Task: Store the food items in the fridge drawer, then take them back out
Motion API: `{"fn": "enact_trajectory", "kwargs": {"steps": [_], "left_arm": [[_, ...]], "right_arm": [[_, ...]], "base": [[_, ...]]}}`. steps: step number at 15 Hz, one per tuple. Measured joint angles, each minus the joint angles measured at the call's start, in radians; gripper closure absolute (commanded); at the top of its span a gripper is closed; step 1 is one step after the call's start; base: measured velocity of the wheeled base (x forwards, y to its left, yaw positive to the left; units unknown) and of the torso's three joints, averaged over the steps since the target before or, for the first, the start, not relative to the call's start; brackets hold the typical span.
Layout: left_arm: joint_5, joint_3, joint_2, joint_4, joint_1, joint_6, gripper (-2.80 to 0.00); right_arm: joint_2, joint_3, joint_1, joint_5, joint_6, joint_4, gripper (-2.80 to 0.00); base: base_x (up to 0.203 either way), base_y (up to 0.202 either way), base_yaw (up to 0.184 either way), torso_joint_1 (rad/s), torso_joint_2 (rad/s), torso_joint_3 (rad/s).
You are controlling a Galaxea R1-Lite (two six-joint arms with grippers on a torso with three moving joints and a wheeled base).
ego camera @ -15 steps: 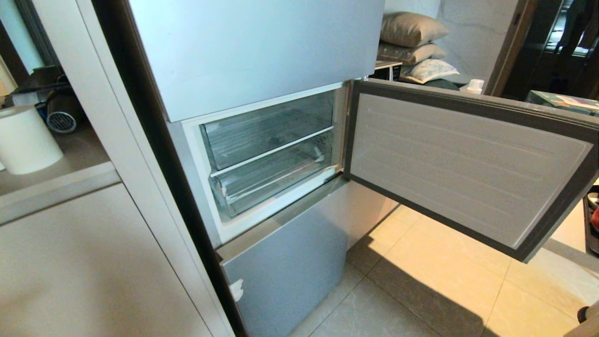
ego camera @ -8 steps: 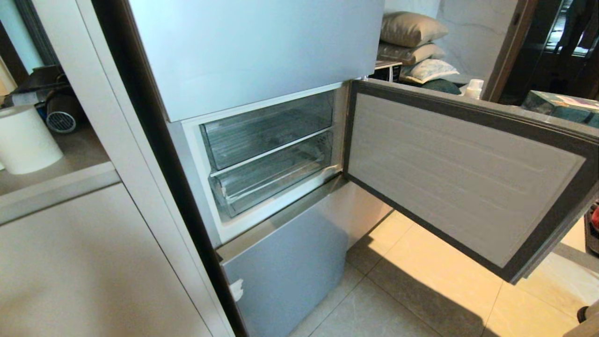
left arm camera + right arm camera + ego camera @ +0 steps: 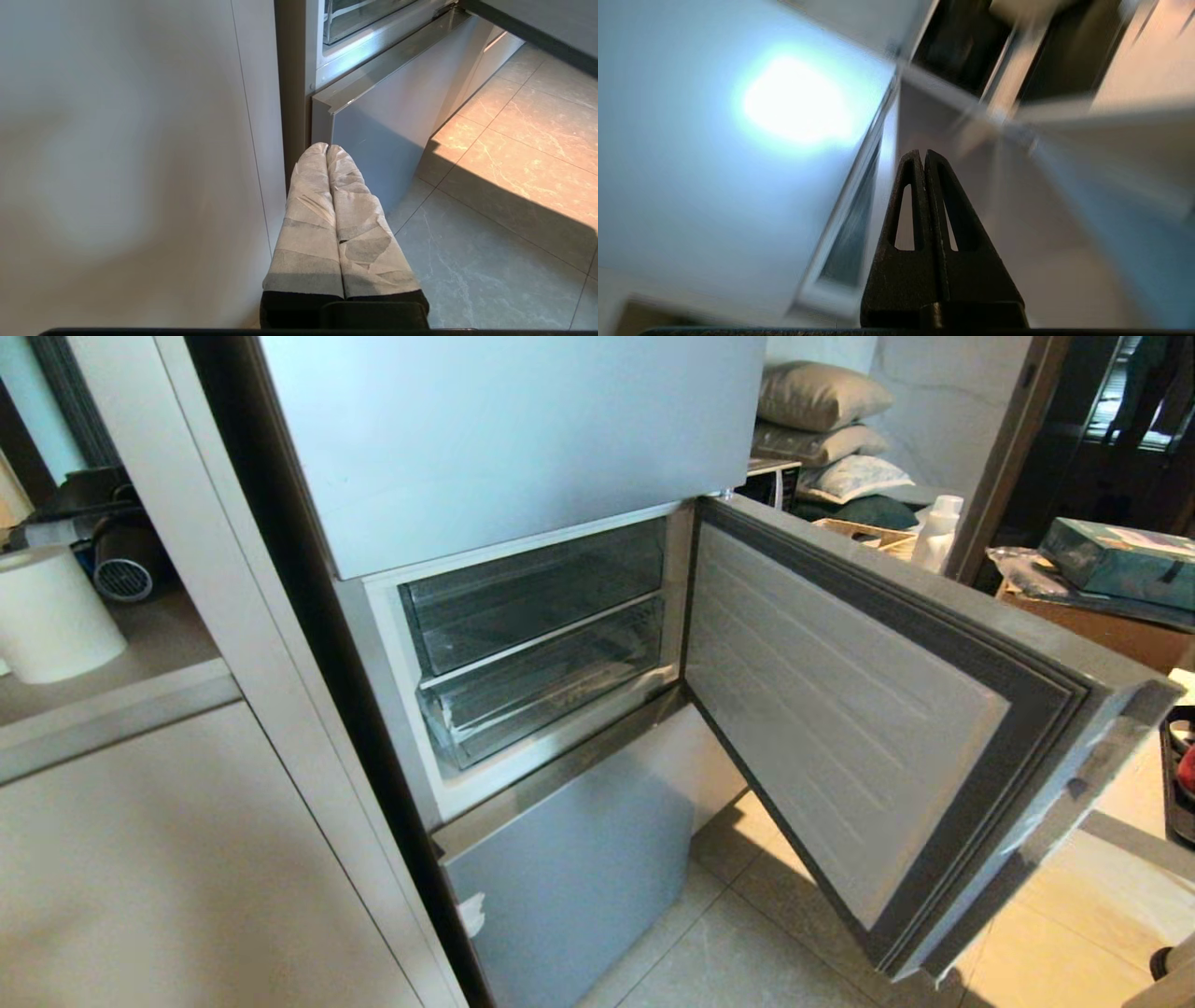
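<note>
The pale blue fridge [image 3: 504, 439] has its middle door [image 3: 840, 709] standing part open. Inside, two clear bins are pushed in and look empty; the lower one, with the curved front lip, is the fridge drawer [image 3: 551, 695]. Of the food items, only a red sliver [image 3: 1187, 770] shows, at the far right edge on a dark tray. Neither gripper is in the head view. My right gripper [image 3: 923, 154] is shut and empty, its black fingers pointing up at the fridge front in a blurred view. My left gripper [image 3: 327, 148] is shut, parked low beside the bottom fridge panel [image 3: 373, 130].
A white cabinet [image 3: 168, 859] stands left of the fridge, with a white paper roll [image 3: 51, 616] on its shelf. Behind the door are pillows [image 3: 822, 397], a white bottle [image 3: 936, 532] and a teal box [image 3: 1116, 560]. Tiled floor [image 3: 747, 952] lies under the door.
The middle door has swung from wide open partway towards the fridge. The rest of the head view has stayed still, and the bins have not moved.
</note>
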Motion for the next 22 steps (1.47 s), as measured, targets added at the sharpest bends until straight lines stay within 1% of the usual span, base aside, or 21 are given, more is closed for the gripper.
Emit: {"fn": "enact_trajectory", "kwargs": {"steps": [1,2,3,4,5,7,8,9,11,14,17,19,22], "left_arm": [[0.0,0.0,0.0,0.0,0.0,0.0,0.0],[0.0,0.0,0.0,0.0,0.0,0.0,0.0],[0.0,0.0,0.0,0.0,0.0,0.0,0.0],[0.0,0.0,0.0,0.0,0.0,0.0,0.0],[0.0,0.0,0.0,0.0,0.0,0.0,0.0],[0.0,0.0,0.0,0.0,0.0,0.0,0.0],[0.0,0.0,0.0,0.0,0.0,0.0,0.0],[0.0,0.0,0.0,0.0,0.001,0.0,0.0],[0.0,-0.001,0.0,0.0,0.0,0.0,0.0],[0.0,0.0,0.0,0.0,0.0,0.0,0.0],[-0.001,0.0,0.0,0.0,0.0,0.0,0.0],[0.0,0.0,0.0,0.0,0.0,0.0,0.0],[0.0,-0.001,0.0,0.0,0.0,0.0,0.0]], "right_arm": [[-0.014,-0.012,0.04,-0.096,-0.073,0.036,0.0],[-0.014,-0.022,0.102,-0.193,-0.147,0.072,0.0],[-0.006,-0.031,0.205,-0.317,-0.235,0.111,0.0],[0.01,-0.038,0.325,-0.444,-0.32,0.139,0.0],[0.035,-0.042,0.43,-0.555,-0.39,0.155,0.0],[0.128,-0.05,0.585,-0.731,-0.491,0.162,0.0],[0.18,-0.055,0.639,-0.782,-0.516,0.153,0.0],[0.239,-0.064,0.698,-0.817,-0.533,0.134,0.0],[0.347,-0.091,0.798,-0.85,-0.545,0.108,0.0],[0.496,-0.165,0.926,-0.868,-0.559,0.068,0.0],[0.615,-0.275,1.049,-0.881,-0.621,0.048,0.0],[0.695,-0.365,1.12,-0.907,-0.642,0.045,0.0],[0.808,-0.512,1.19,-0.919,-0.648,0.045,0.0]], "base": [[0.0,0.0,0.0,0.0,0.0,0.0],[0.0,0.0,0.0,0.0,0.0,0.0],[0.0,0.0,0.0,0.0,0.0,0.0],[0.0,0.0,0.0,0.0,0.0,0.0],[0.0,0.0,0.0,0.0,0.0,0.0],[0.0,0.0,0.0,0.0,0.0,0.0],[0.0,0.0,0.0,0.0,0.0,0.0],[0.0,0.0,0.0,0.0,0.0,0.0],[0.0,0.0,0.0,0.0,0.0,0.0],[0.0,0.0,0.0,0.0,0.0,0.0],[0.0,0.0,0.0,0.0,0.0,0.0],[0.0,0.0,0.0,0.0,0.0,0.0],[0.0,0.0,0.0,0.0,0.0,0.0]]}}
